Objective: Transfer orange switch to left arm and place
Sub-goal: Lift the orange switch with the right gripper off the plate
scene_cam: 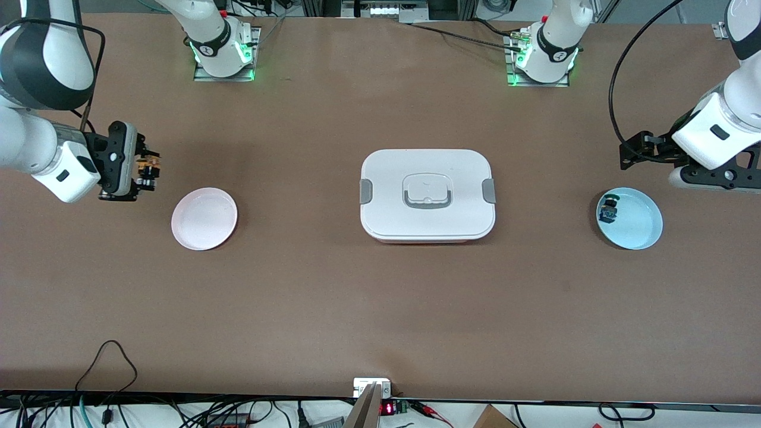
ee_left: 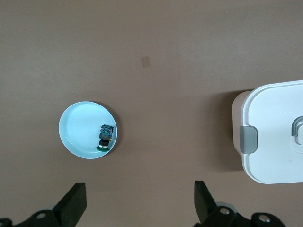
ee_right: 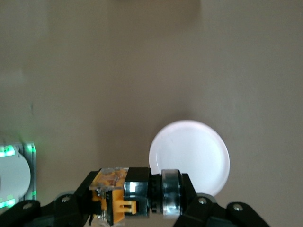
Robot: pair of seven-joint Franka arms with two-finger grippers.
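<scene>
My right gripper (scene_cam: pixel 147 169) is shut on the orange switch (scene_cam: pixel 145 166) and holds it in the air over bare table, beside the pale pink plate (scene_cam: pixel 204 218), toward the right arm's end. In the right wrist view the orange switch (ee_right: pixel 135 194) lies crosswise between the fingers, with the pink plate (ee_right: pixel 189 156) below. The white lidded box (scene_cam: pixel 427 194) stands at the table's middle. My left gripper (scene_cam: pixel 642 151) is open and empty, up over the table by the light blue plate (scene_cam: pixel 636 223). Its fingers (ee_left: pixel 75 203) stand wide apart.
A blue-green and black switch (scene_cam: pixel 609 208) lies in the blue plate, also seen in the left wrist view (ee_left: pixel 105 136). The box's latched end (ee_left: pixel 248 139) shows in the left wrist view. Both arm bases stand along the table's edge farthest from the front camera.
</scene>
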